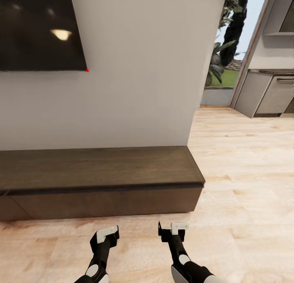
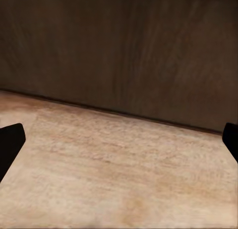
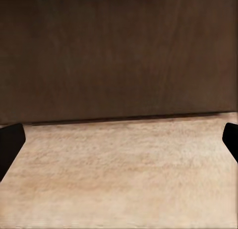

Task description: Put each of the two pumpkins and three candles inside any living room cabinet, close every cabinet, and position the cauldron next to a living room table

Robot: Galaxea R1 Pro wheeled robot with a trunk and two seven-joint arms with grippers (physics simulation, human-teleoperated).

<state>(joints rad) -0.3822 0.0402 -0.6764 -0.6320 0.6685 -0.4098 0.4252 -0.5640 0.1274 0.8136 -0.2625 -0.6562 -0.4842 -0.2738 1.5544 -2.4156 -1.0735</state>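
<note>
One cabinet (image 1: 98, 181), one television (image 1: 38, 27) (wall-mounted), two grippers.

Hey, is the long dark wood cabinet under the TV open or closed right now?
Closed, as far as visible: the cabinet front is flush, with no drawer out. Its left end is cut off.

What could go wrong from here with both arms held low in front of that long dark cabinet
1. The left gripper and right gripper hang low, close to the cabinet front; rolling forward could knock them against it.
2. The drawer fronts look plain, with no handles showing, so a pull to open one may slip.
3. Both grippers are open and empty, so pumpkins and candles apparently still need fetching.
</note>
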